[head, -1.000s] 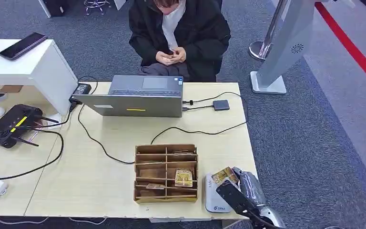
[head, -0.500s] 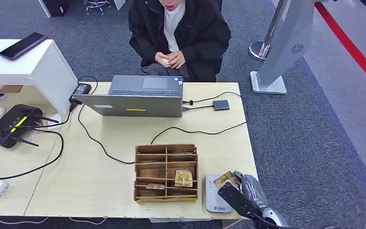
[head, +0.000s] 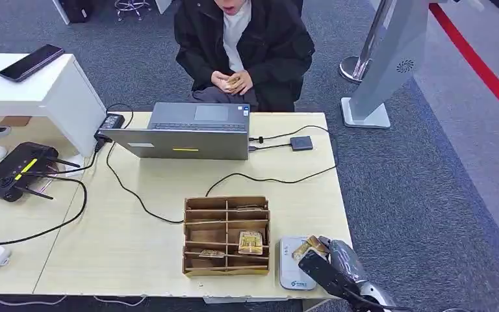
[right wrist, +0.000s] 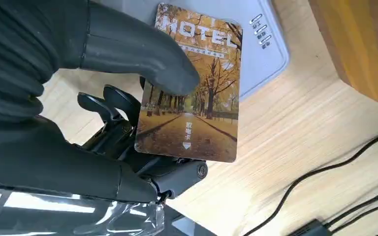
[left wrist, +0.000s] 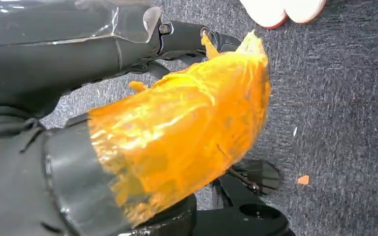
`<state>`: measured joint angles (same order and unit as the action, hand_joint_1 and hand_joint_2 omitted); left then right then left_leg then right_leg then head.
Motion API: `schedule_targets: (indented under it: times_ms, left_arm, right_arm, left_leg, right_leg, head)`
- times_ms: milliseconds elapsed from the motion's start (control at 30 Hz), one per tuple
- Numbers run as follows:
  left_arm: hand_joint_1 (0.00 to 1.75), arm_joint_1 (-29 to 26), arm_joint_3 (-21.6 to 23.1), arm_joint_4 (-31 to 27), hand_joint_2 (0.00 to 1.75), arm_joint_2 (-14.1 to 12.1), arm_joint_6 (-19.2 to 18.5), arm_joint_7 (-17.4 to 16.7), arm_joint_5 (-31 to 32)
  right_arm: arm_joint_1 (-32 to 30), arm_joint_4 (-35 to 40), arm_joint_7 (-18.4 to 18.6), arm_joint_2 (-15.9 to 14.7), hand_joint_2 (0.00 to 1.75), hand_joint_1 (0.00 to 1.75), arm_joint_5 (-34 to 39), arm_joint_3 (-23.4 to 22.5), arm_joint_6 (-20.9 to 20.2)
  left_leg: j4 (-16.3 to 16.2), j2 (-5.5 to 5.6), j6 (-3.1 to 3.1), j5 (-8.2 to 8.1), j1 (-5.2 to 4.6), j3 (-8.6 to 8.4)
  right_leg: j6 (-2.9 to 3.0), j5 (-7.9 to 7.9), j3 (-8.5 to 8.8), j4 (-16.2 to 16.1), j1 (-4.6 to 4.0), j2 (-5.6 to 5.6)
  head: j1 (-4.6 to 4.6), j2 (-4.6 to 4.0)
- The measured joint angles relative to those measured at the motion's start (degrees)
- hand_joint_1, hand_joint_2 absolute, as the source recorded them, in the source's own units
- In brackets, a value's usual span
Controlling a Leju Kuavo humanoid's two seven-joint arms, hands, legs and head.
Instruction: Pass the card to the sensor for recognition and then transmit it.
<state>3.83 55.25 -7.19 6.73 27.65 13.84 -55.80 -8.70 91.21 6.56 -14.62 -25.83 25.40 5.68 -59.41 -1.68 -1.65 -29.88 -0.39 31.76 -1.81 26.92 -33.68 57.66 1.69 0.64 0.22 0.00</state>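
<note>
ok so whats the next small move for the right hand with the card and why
Probably lower the card flat onto the white sensor. The right hand pinches it with one end over the sensor's top, apparently just above it, so a short drop should let it read before passing it to the person.

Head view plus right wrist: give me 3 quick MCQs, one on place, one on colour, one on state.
1. Where does the card reader sit?
A. right of the cardboard organizer
B. on the laptop
C. on the floor

2. What colour is the reader's case?
A. red
B. white
C. black

3. How is the card held?
A. lying in the organizer
B. flat on the table
C. pinched by the right hand

Answers: 1 A, the head view shows it beside the organizer; 2 B, white shell; 3 C, thumb pressing the card's face.
</note>
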Motion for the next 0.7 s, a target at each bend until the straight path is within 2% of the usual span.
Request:
schedule_targets:
  times_ms: [467,600,700]
  left_arm:
    - [0.00,0.0,0.7,0.0,0.00,0.0,-0.1,0.0,-0.3]
    - [0.00,-0.1,0.8,0.0,0.00,-0.2,-2.8,-0.7,-0.8]
    - [0.00,-0.6,0.8,0.0,0.00,-0.5,-7.3,-0.9,-1.8]
  right_arm:
    - [1.2,-1.1,0.9,-2.5,1.75,1.75,0.2,2.0,-1.5]
    - [1.4,-1.3,1.1,-3.1,1.75,1.75,0.0,2.6,-1.6]
    - [2.0,-1.4,1.7,-3.2,1.75,1.75,-0.7,2.9,-2.6]
  left_leg:
    - [0.0,0.00,0.00,0.00,0.00,-0.11]
    - [0.0,0.00,0.00,0.00,0.00,-0.14]
    - [0.0,-0.06,0.00,0.00,0.00,-0.16]
  right_leg:
    - [0.00,0.00,0.11,0.0,0.00,0.00]
    - [0.00,0.00,0.14,0.0,0.00,0.00]
    - [0.00,0.00,0.14,0.0,0.00,-0.04]
  head:
    - [0.00,0.00]
    - [0.00,0.00]
    - [-0.02,0.00]
